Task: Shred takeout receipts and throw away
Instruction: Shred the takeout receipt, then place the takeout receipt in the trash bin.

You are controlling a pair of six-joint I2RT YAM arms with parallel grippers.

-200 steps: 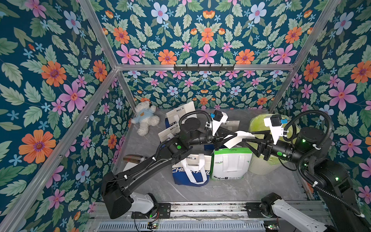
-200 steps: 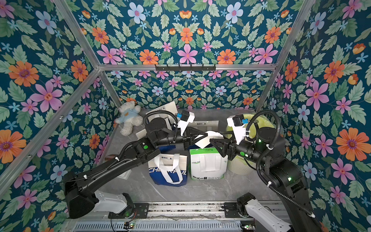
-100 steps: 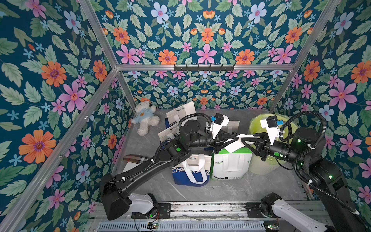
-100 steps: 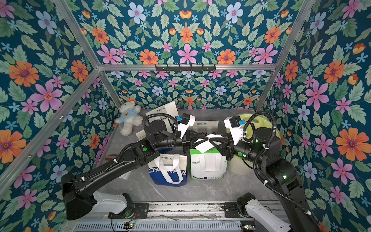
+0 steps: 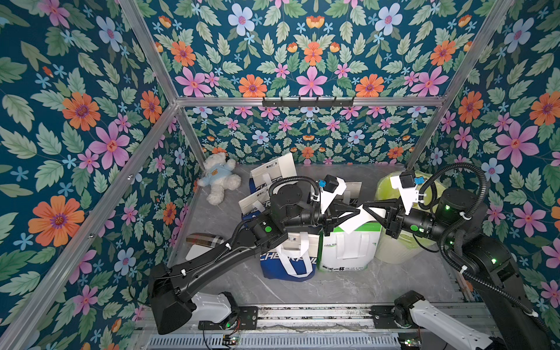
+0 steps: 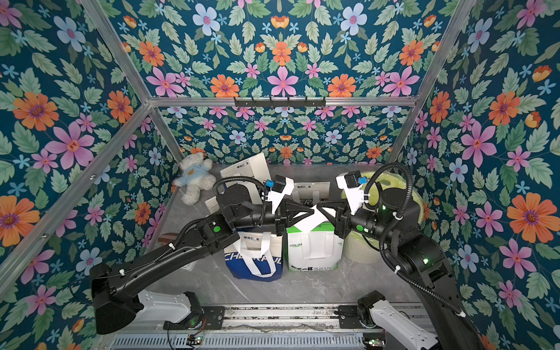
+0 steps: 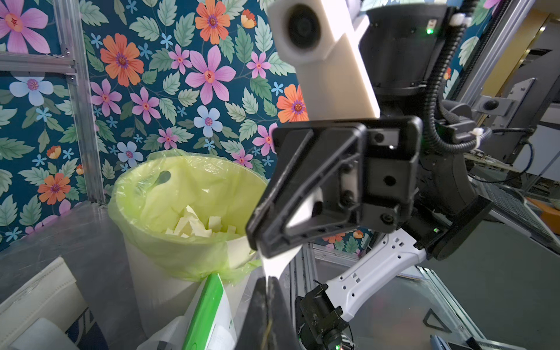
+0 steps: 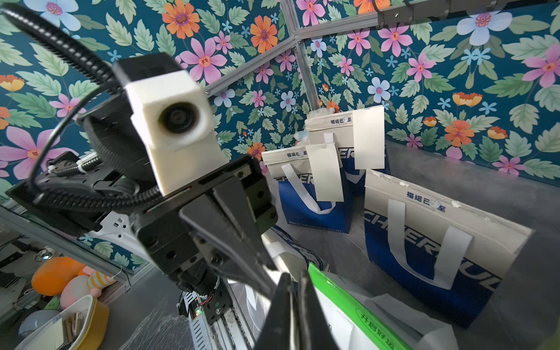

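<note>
A white bin (image 7: 142, 266) lined with a yellow-green plastic sack stands just behind the right end effector (image 5: 368, 209). Torn white scraps (image 7: 197, 225) lie heaped at the bottom of the bin. Directly below both end effectors stands a green-and-white bag (image 5: 345, 251); what it holds cannot be told. A blue-and-white bag (image 5: 285, 260) stands beside it, under the left arm. In the right wrist view, beyond the left end effector (image 5: 354, 213), two more blue-and-white bags each carry a plain white slip on the front: a near slip (image 8: 325, 172) and a far slip (image 8: 368, 138).

The receipt (image 5: 356, 223) hangs in the air between the two end effectors, above the green-and-white bag. Each is clenched on one edge of it, tip facing tip and almost touching. It is thin, plain white paper, stretched on a slant, and its free lower part droops toward the bag's mouth.
</note>
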